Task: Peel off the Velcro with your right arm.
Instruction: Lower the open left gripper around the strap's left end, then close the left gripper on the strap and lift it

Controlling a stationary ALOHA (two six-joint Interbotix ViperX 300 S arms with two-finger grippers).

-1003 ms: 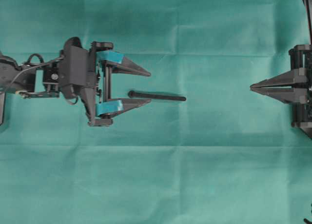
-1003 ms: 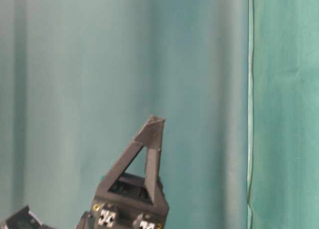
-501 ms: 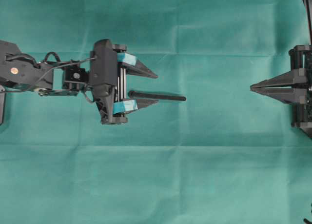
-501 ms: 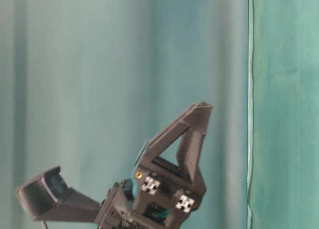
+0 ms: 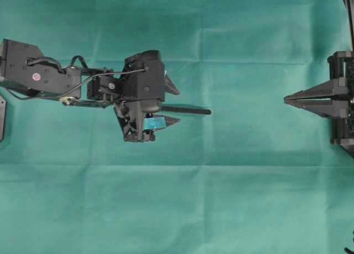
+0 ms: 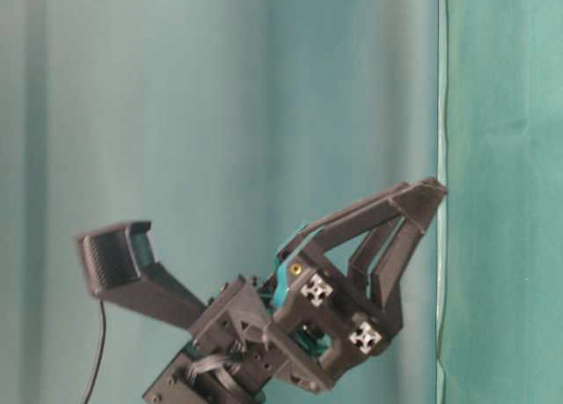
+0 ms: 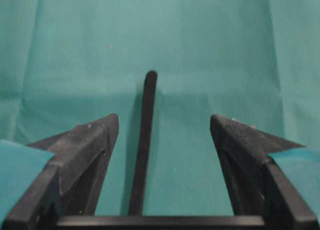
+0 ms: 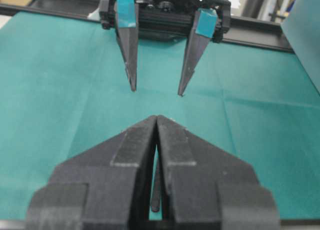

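The Velcro (image 5: 191, 110) is a thin black strip lying flat on the green cloth, its length running left to right. My left gripper (image 5: 178, 105), with teal tape on its fingers, is open and pitched down over the strip's left end. In the left wrist view the Velcro (image 7: 145, 140) lies between the fingers, nearer the left one, touching neither; the left gripper (image 7: 164, 119) is wide open. My right gripper (image 5: 285, 99), plain black, is shut and empty far to the right. In the right wrist view (image 8: 157, 118) its tips meet, and the Velcro (image 8: 155, 195) shows through the gap.
The green cloth (image 5: 221, 198) has fold creases crossing it. A green curtain (image 6: 176, 113) hangs behind in the table-level view, where the left gripper (image 6: 422, 202) points up and right. The left gripper faces the right wrist camera.
My left gripper has moved right and tipped downward, so its body now covers the Velcro's left end. The right gripper and the Velcro have not moved.
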